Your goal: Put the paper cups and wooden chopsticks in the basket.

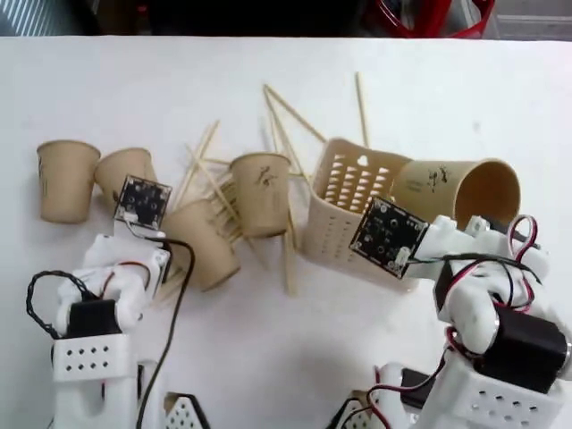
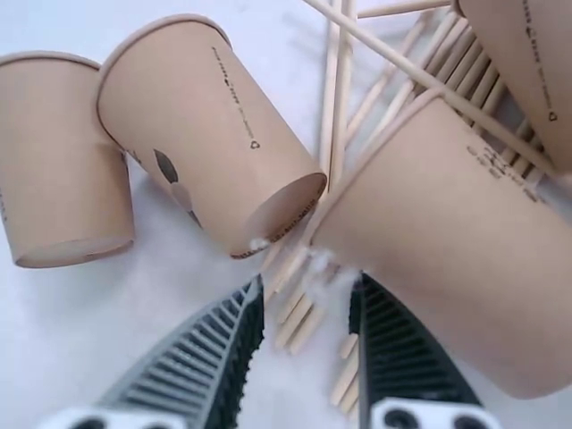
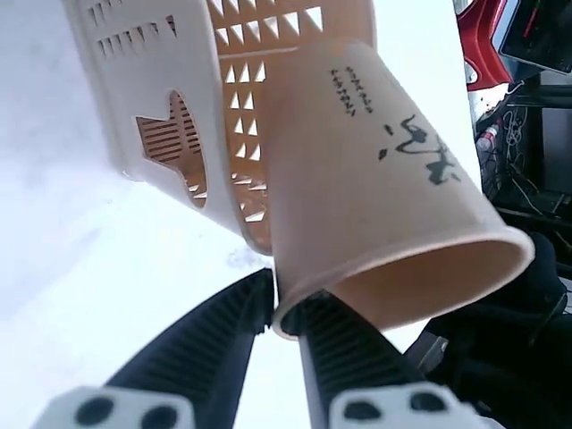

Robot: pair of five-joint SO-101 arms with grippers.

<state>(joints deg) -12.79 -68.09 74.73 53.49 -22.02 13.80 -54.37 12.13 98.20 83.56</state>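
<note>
At the left of the table [image 1: 268, 357] the end cup [image 1: 67, 179] sits just beside the second cup [image 1: 125, 170], which lies on its side with its base turned towards my left gripper [image 2: 307, 302]. That gripper is low over the table with its fingers [image 2: 223, 349] spread apart and nothing between them but the ends of a few chopsticks [image 2: 332, 107] lying flat on the surface. The third cup [image 2: 447, 241] lies on its side across more of those sticks, close against one of my fingers. Further right the sticks fan out in a loose heap around the fourth cup [image 1: 261, 192], and some reach as far as the basket [image 1: 344, 223]. The basket sits near the middle of the table and looks tipped rather than level. Just past it is the held cup [image 3: 375, 179], on its side with its base against the basket and its mouth facing away to the right. My right gripper [image 3: 284, 308] is clamped on the rim of that cup, one finger inside the mouth and one outside.
</note>
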